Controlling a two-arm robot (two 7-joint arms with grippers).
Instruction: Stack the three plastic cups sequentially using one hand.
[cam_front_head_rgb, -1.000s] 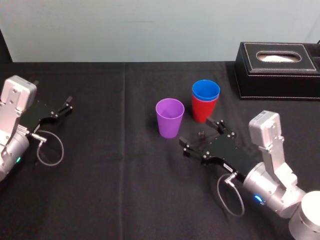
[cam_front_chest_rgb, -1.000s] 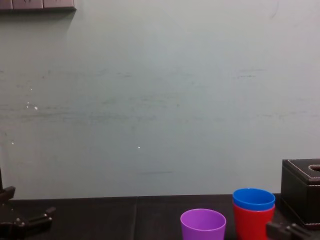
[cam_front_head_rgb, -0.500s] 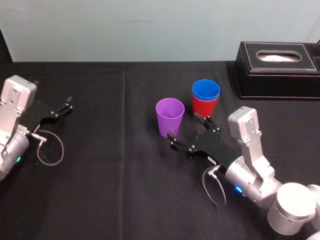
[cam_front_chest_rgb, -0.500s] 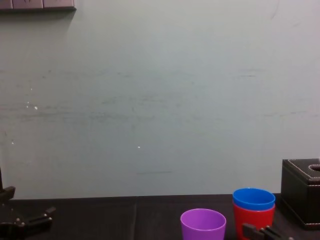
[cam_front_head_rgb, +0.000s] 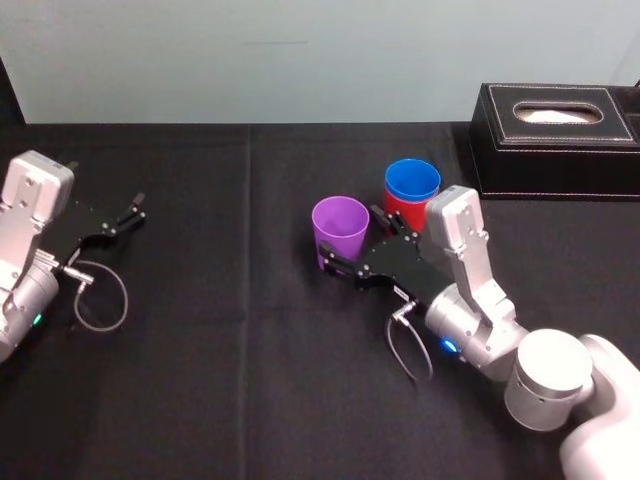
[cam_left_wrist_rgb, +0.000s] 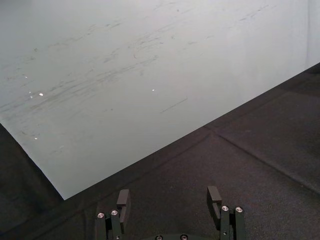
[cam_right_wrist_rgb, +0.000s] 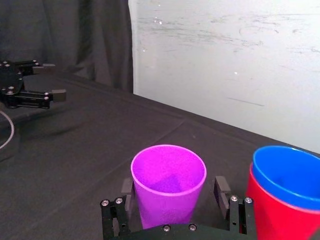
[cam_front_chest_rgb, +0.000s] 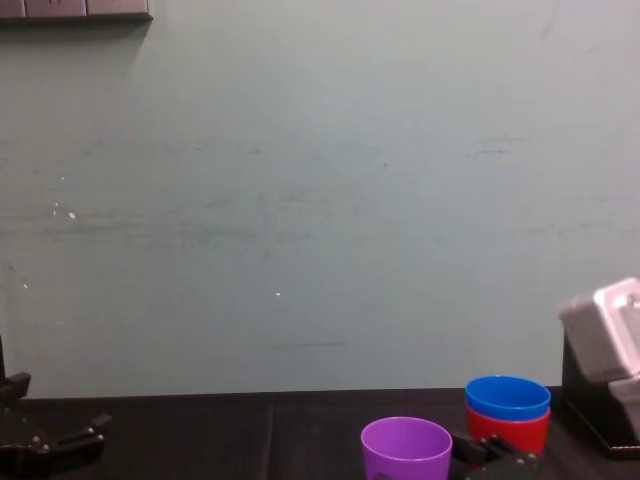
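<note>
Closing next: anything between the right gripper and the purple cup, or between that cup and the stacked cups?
Nothing visible. The right gripper is open around the purple cup; only its finger lies between that cup and the blue cup nested in the red cup. Left gripper parked left.

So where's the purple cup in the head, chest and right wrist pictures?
Head view: purple cup mid-table, between the right gripper's open fingers.
Chest view: purple cup at the bottom edge, right of centre.
Right wrist view: purple cup close up, between the fingers.
Shared landmark: the blue cup nested in the red cup, on the robot's right.
</note>
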